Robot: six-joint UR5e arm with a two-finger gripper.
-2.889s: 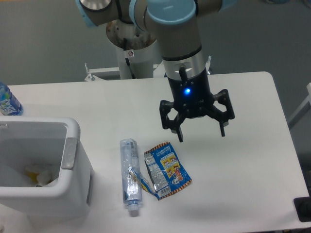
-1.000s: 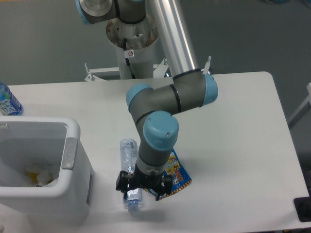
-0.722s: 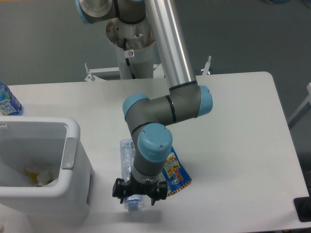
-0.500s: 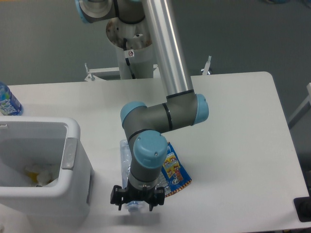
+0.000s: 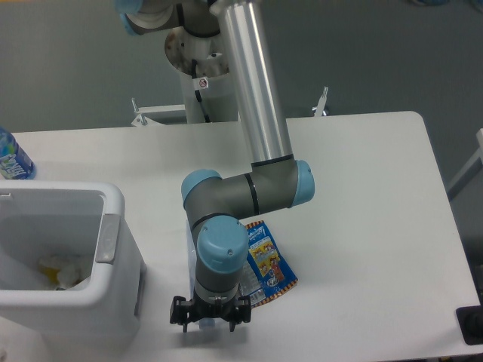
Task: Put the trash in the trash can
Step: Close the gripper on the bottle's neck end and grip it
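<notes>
I see the end effector [image 5: 210, 318] low over the near edge of the bench [image 5: 362, 188], pointing straight down. Its two fingers [image 5: 178, 311] are spread wide, one on each side of the near end of the crushed bottle [image 5: 207, 324]. Released, not gripping; I can't tell if the fingertips touch the bottle.

The bottle is mostly hidden under the wrist and arm [image 5: 241, 196]. Only a bit of clear plastic shows between the fingers, and a sliver more at the left of the wrist. It lies on the bench, long axis running near to far.

The snack wrapper [image 5: 266, 260] lies flat on the bench just right of the bottle, blue with yellow-red print, partly covered by the wrist on its left side. Whether it touches the bottle is hidden.

The trash can [image 5: 113, 302] sits at the left near corner of the bench, open top, grey strip [image 5: 109, 237] on its right rim. Some pale scraps [image 5: 59, 268] are inside it. The end effector is just right of the can's wall, not touching.

A water bottle with a blue label [image 5: 13, 157] stands at the far left edge, well apart from everything else.
</notes>
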